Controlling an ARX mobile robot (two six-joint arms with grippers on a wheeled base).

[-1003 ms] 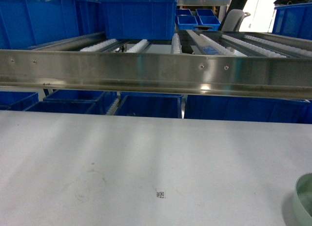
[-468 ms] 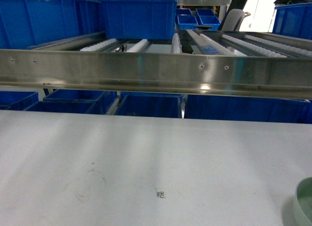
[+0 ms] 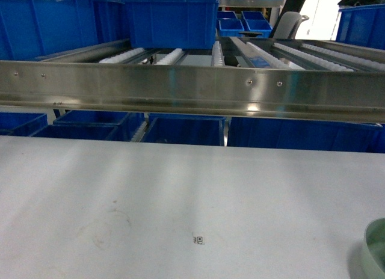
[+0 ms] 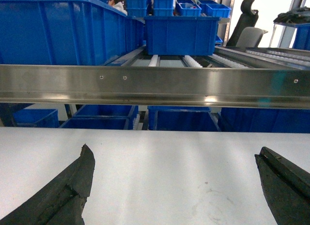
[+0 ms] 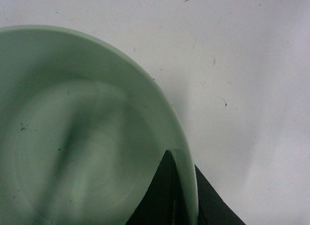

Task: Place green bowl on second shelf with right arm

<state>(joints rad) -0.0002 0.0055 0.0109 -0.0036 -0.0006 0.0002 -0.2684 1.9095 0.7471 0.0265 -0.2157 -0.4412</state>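
Green and shiny, the green bowl [image 5: 72, 137] is sitting on the white tabletop [image 3: 180, 195]. In the head view only a slice of its rim [image 3: 376, 249] is peeking in at the bottom right corner, near the tabletop's front edge and well apart from the rack. In the right wrist view the bowl is filling a bit less than half of the picture. The right claw [image 5: 184, 196] is biting the bowl's rim: one dark finger [image 5: 157, 196] is lying inside the bowl and the other is pressing on the outside, with the rim pinched between them. A few tiny dark specks are sitting inside the bowl.

Behind the tabletop, the second shelf [image 3: 192, 89] is stretching across the whole head view as a long shiny steel bar, with white roller rails [image 3: 171, 55] running back from it. A big blue crate [image 3: 171, 20] is standing on those rails at the back, left of the middle. More blue crates [image 3: 180, 130] are sitting lower down, under the steel bar.

The left claw [image 4: 174, 186] is hanging wide open over the tabletop, gripping nothing. Its two black fingers [image 4: 68, 191] are showing at the bottom corners of the left wrist view, far apart from each other. A small printed square mark [image 3: 198, 239] is lying on the tabletop near the middle.
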